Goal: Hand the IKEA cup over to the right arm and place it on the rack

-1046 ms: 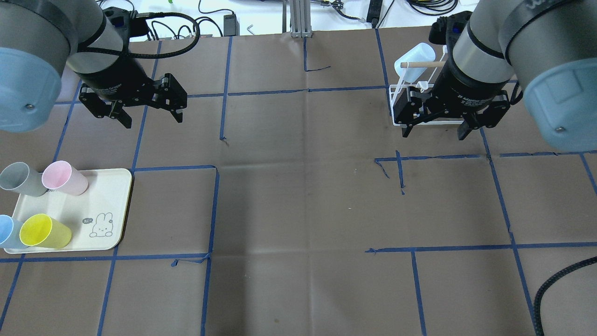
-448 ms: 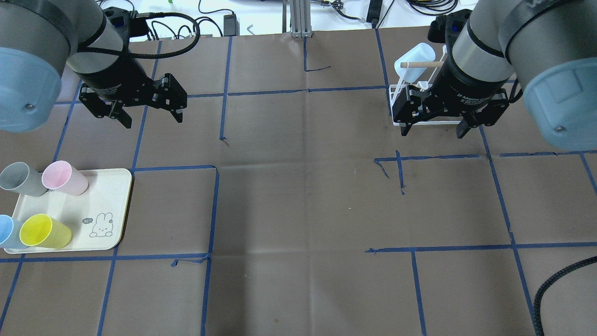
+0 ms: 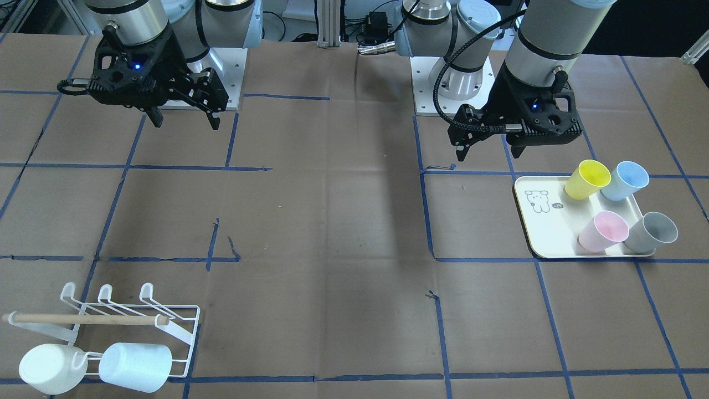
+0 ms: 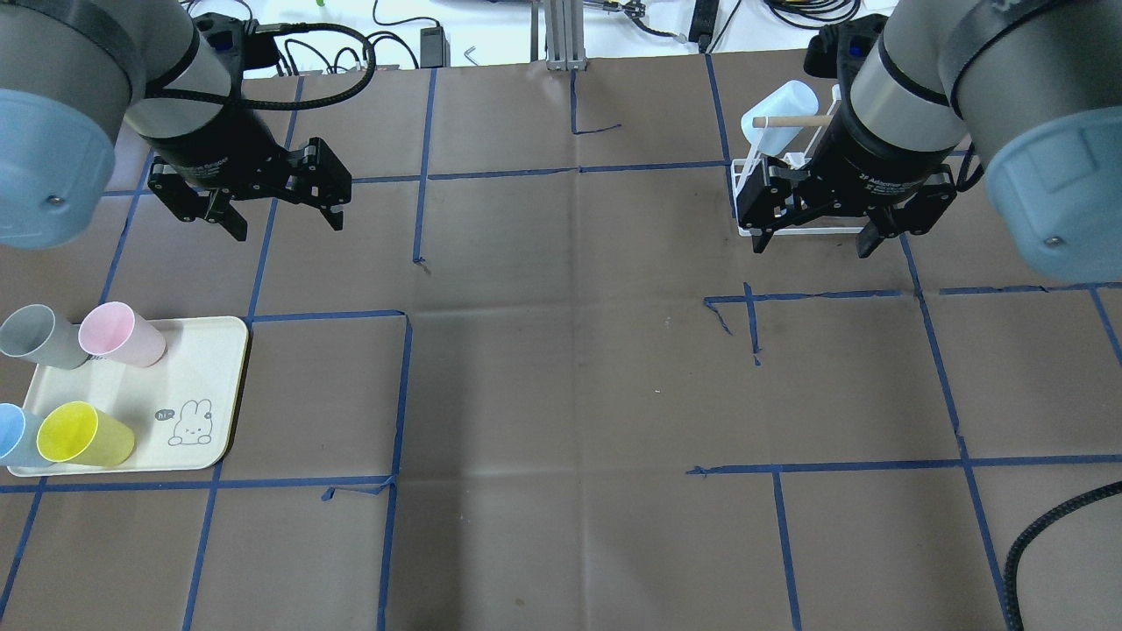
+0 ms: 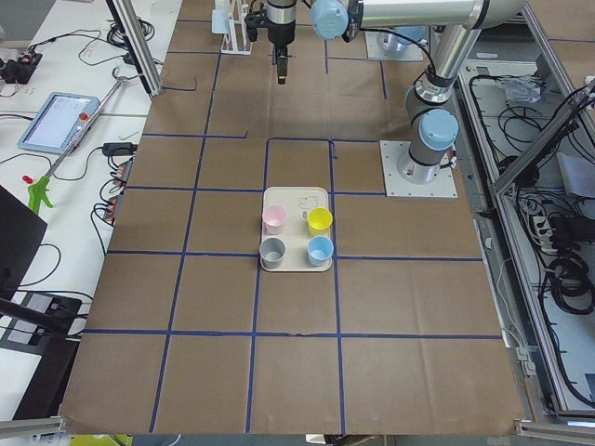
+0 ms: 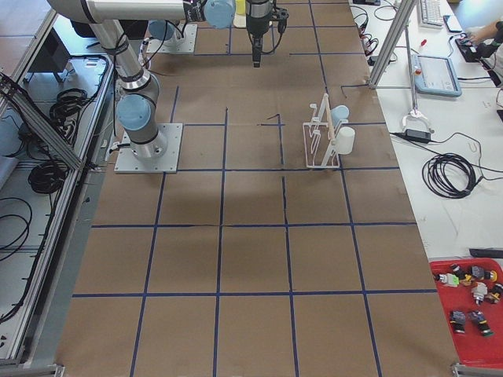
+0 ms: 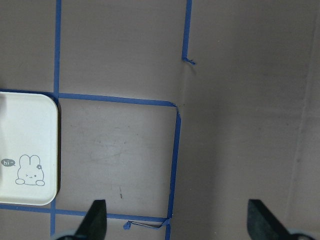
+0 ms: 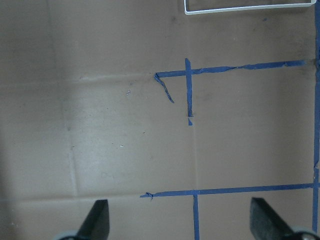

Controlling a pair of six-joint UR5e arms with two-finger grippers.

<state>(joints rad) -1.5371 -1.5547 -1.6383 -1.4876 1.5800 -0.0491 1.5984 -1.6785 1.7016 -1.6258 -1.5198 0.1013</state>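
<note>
light: even, bright | shadows: soft | wrist views maybe slightly blurry

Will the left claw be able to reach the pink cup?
Probably yes. The left claw hangs open and empty near the tray, with nothing between it and the pink cup.

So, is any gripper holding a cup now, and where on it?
No, nothing is held: the left gripper and the right gripper are both open and empty.
</note>
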